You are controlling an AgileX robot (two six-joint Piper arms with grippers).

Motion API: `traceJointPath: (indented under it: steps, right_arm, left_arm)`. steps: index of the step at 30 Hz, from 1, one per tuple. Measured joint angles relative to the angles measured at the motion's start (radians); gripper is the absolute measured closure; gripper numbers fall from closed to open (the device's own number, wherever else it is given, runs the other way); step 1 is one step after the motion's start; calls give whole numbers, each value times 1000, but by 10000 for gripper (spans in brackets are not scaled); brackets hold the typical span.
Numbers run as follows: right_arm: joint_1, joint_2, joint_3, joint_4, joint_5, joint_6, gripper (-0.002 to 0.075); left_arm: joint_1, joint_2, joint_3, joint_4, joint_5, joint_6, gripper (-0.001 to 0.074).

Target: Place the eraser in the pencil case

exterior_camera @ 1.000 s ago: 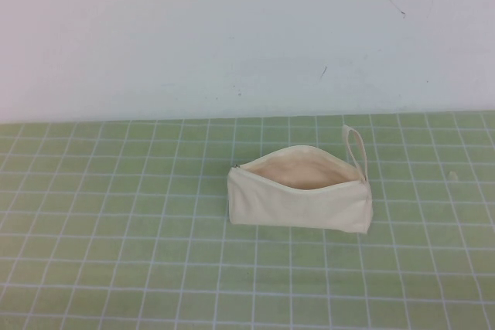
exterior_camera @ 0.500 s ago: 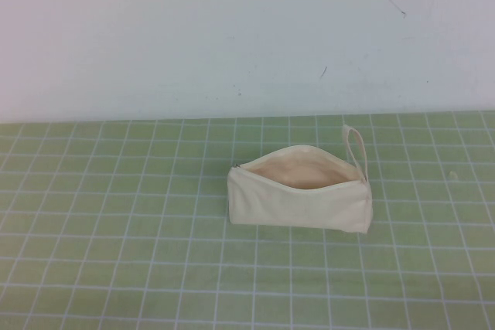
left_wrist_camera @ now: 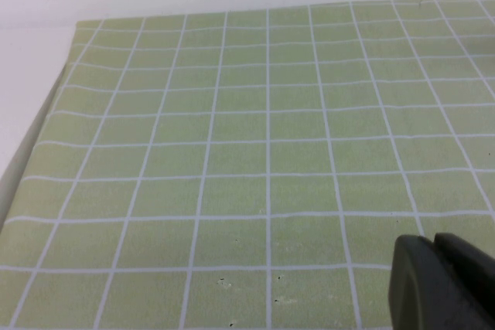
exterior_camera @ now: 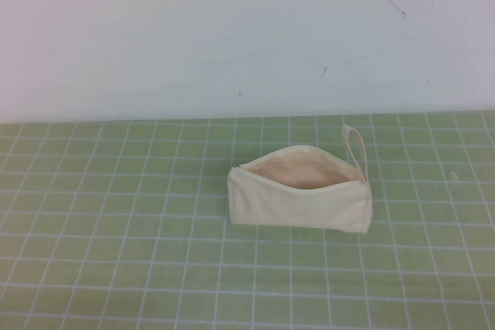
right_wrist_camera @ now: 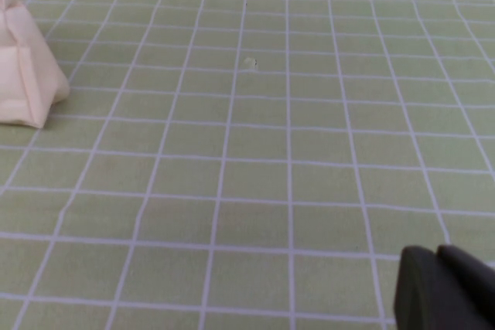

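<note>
On the green mat (exterior_camera: 116, 253) with its white grid, well in front of the pale wall (exterior_camera: 232, 36), the pencil case (exterior_camera: 298, 200) lies a little right of the middle, unzipped, its mouth gaping upward so the beige lining shows. Its thin loop strap (exterior_camera: 356, 148) sticks up at the right end, toward the wall. No print, logo or label can be read on the cream fabric. The eraser cannot be seen in any view; whether it lies inside the pouch cannot be told, since only the upper lining shows.

Neither arm appears in the high view. In the left wrist view the left gripper (left_wrist_camera: 441, 284) shows only as a dark tip at the frame's corner, over bare mat near the mat's left edge, with the fingers seemingly pressed together and nothing between them. In the right wrist view the right gripper (right_wrist_camera: 445, 287) shows likewise, a dark tip over bare mat, fingers seemingly together and empty, with one end of the pencil case (right_wrist_camera: 27, 67) well apart from it.
</note>
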Motion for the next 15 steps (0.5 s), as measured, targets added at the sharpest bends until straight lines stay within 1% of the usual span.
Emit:
traceJointPath:
  steps: [15]
  right_arm:
    - [0,0,0,-4,1,12,727]
  left_arm:
    - [0,0,0,0,0,0,736]
